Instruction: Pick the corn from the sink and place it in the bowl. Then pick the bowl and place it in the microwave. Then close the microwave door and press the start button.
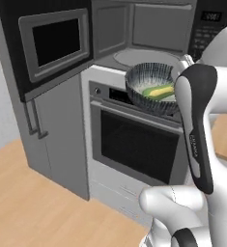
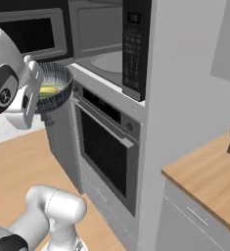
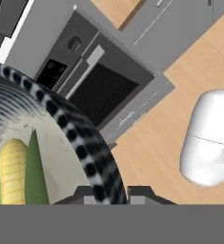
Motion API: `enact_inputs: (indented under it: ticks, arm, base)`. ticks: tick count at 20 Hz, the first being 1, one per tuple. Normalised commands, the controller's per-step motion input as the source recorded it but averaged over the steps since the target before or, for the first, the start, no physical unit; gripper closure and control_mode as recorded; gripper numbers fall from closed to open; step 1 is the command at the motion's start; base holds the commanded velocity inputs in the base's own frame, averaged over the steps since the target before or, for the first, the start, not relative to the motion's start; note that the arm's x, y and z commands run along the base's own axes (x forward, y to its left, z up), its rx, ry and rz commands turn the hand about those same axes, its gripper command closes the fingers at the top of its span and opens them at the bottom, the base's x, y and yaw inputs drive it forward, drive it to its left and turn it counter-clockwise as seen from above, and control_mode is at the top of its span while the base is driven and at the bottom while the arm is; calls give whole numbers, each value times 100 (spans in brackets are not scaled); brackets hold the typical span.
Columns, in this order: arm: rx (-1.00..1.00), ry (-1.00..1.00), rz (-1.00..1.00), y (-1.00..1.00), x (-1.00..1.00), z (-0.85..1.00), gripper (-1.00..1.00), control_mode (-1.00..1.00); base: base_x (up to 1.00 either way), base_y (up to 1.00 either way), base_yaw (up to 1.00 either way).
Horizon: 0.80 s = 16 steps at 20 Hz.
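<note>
White robot arm (image 1: 197, 144), dark-jointed, nearest the base cameras, rising from the pale wooden floor (image 1: 33, 207). Two-finger gripper (image 3: 111, 193): fingers clenched on the rim of the wide round bowl (image 1: 151, 89), dark blue-grey streaked outside, pale inside; bowl held in the air, in front of the microwave opening and above the oven. Small yellow corn (image 1: 162, 91) with green husk: lying inside the bowl. Grey oven (image 1: 134, 140) with dark glass door and bar handle: below. Black-fronted microwave (image 1: 148, 34), beyond: grey cavity, round turntable. Black microwave door (image 1: 49, 41): swung open to the left.
</note>
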Motion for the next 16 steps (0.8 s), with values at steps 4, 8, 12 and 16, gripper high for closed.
enact_inputs:
  ticks: [4,8,12,16]
  arm:
    - [0,0,0,0,0,0,100,100]
    - [0,0,0,0,0,0,100,100]
    - [0,0,0,0,0,0,100,100]
    - [0,0,0,0,0,0,100,100]
  base:
    - [63,26,-38]
    - [66,29,-35]
    - [63,65,-28]
    - [49,30,-20]
